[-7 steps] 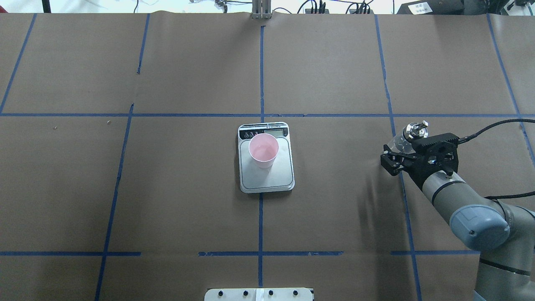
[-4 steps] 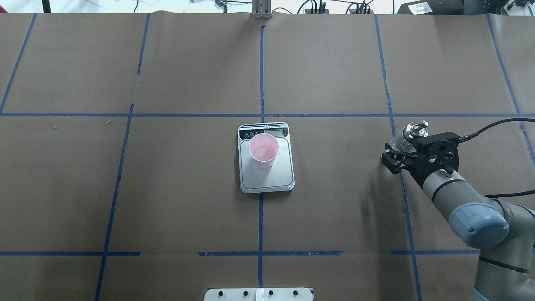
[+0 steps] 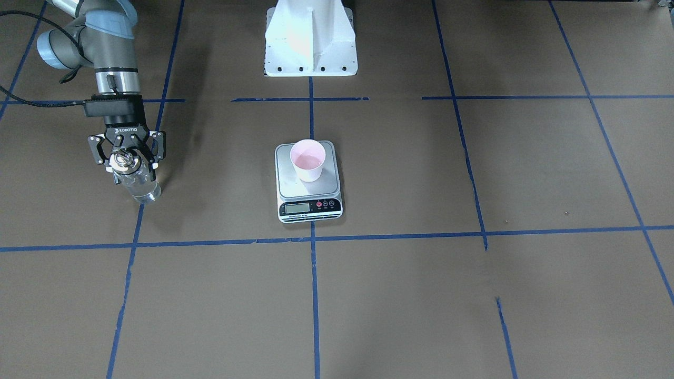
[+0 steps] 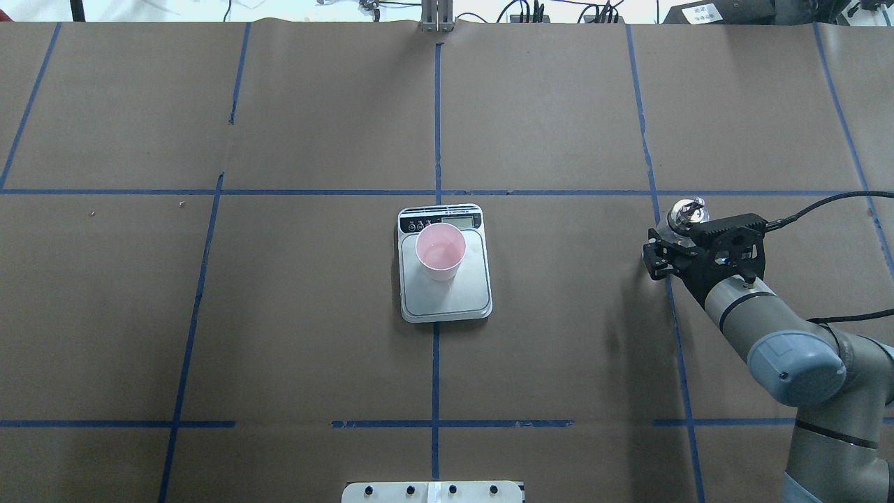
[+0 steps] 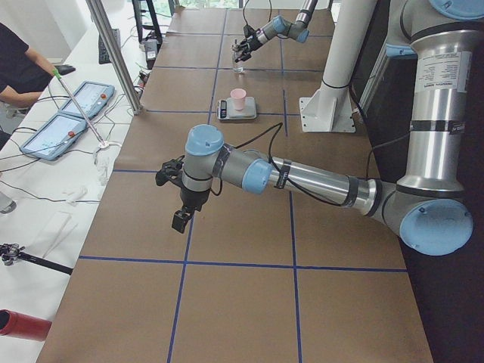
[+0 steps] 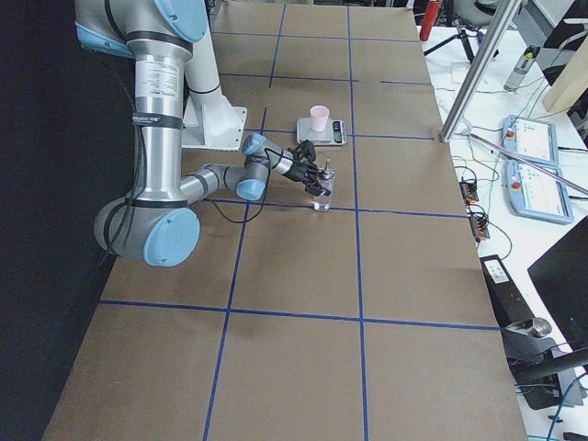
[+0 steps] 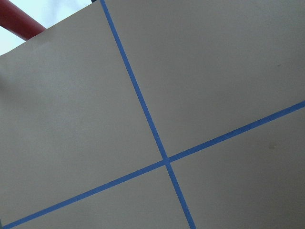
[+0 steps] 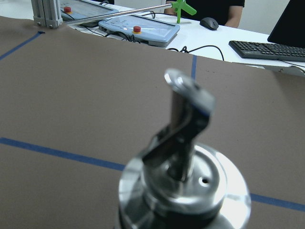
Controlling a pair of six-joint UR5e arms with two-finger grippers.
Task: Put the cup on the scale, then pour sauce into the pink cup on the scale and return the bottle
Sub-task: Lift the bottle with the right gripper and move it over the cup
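The pink cup (image 3: 308, 160) stands upright on the silver scale (image 3: 327, 185) at the table's middle; both also show in the overhead view, the cup (image 4: 440, 250) on the scale (image 4: 447, 300). The clear glass bottle (image 3: 140, 185) with its metal spout (image 4: 688, 213) stands upright on the brown paper at the robot's right side. My right gripper (image 3: 129, 167) is closing on the bottle's upper body. The right wrist view shows the cap and spout (image 8: 186, 186) close up. My left gripper (image 5: 181, 218) hangs over bare table far from the scale. I cannot tell whether it is open or shut.
The robot's white base (image 3: 310, 42) stands behind the scale. Blue tape lines grid the brown paper. An aluminium post (image 4: 436, 17) stands at the table's far edge. Operators' tablets (image 5: 76, 98) and cables lie on a white bench beyond that edge.
My right gripper has shifted slightly toward the far side. The cup and the scale have not moved.
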